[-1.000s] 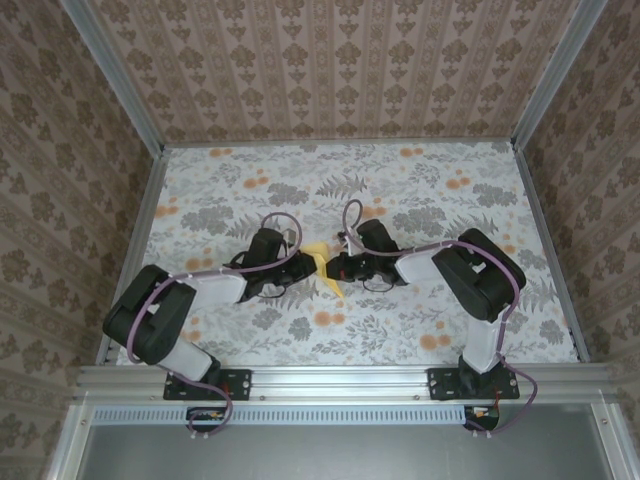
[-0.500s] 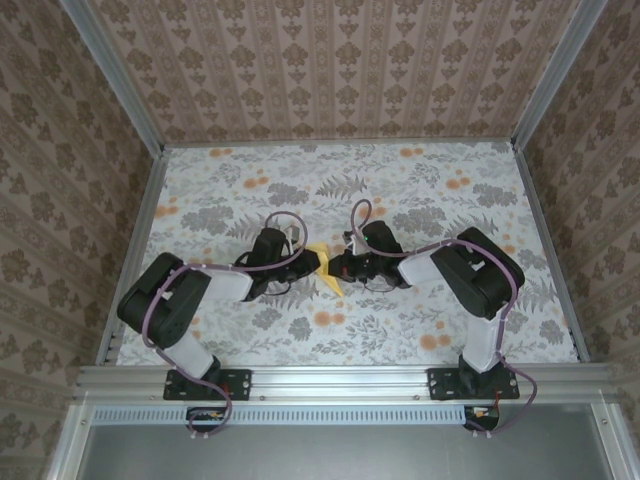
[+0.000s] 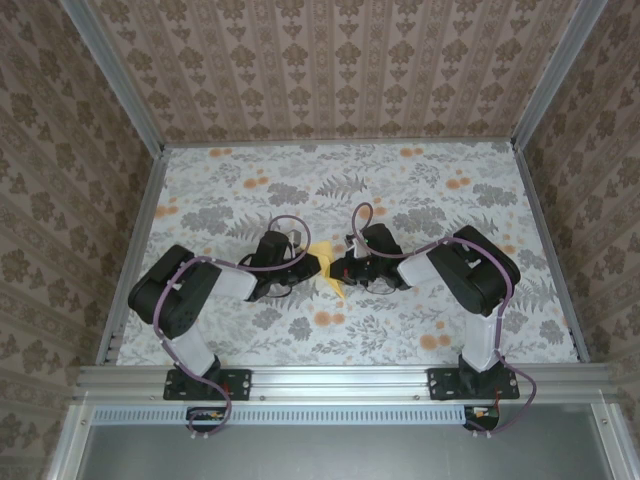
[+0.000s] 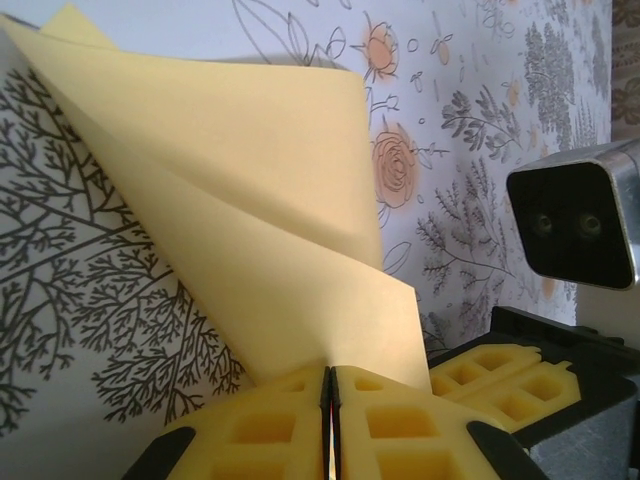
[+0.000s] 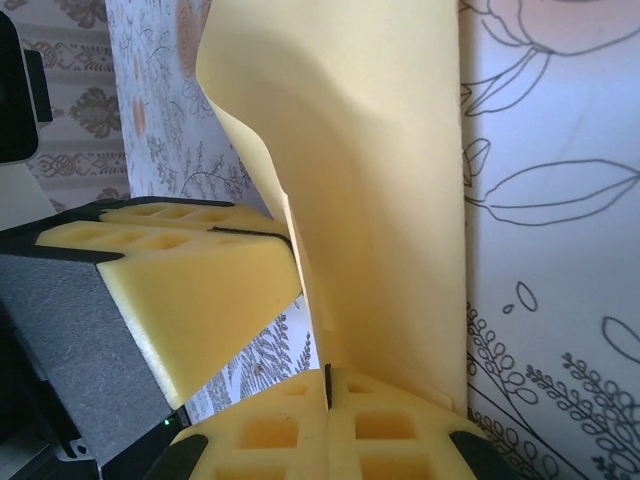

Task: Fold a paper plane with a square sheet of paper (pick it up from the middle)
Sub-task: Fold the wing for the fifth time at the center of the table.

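The left gripper has its yellow fingers pressed together with only a thin seam between them, pinching one edge of the folded paper, whose layers fan up and away from the pads over the flowered table. The right gripper is likewise clamped tight on the paper, a curved flap rising from its seam, with the left gripper's fingers close against that flap on the wrist view's left. From above, the paper sits at mid-table between the two arms, both grippers meeting on it from opposite sides.
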Controlling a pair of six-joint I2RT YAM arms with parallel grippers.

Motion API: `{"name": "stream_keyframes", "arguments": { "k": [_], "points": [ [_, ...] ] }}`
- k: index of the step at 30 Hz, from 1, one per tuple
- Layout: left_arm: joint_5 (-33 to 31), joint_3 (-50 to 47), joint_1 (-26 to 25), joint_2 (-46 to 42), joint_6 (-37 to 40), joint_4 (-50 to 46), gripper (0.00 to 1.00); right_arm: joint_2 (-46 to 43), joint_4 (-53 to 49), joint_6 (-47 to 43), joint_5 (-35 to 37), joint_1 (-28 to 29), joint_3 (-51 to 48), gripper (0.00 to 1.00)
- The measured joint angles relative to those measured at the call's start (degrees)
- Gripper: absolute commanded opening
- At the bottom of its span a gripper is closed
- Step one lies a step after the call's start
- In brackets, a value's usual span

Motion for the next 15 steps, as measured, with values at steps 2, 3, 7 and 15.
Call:
{"name": "stream_keyframes", "arguments": {
  "k": [2, 3, 7, 15],
  "points": [
    [0.02, 0.02, -0.02, 0.44, 0.0, 0.26, 0.12, 0.15, -0.13, 0.02, 0.0, 0.0, 0.0, 0.0],
    [0.04, 0.07, -0.04, 0.46, 0.0, 0.26, 0.12, 0.15, -0.13, 0.02, 0.0, -0.02, 0.0, 0.0],
    [0.0, 0.55, -0.04, 0.61, 0.0, -0.46, 0.1, 0.15, -0.59, -0.24, 0.02, -0.02, 0.09, 0.06],
    [-0.04, 2.84, -0.37, 0.83, 0.26, -4.85, 0.1, -2.05, -7.54, -4.63, -0.07, -0.02, 1.4, 0.18]
  ]
}}
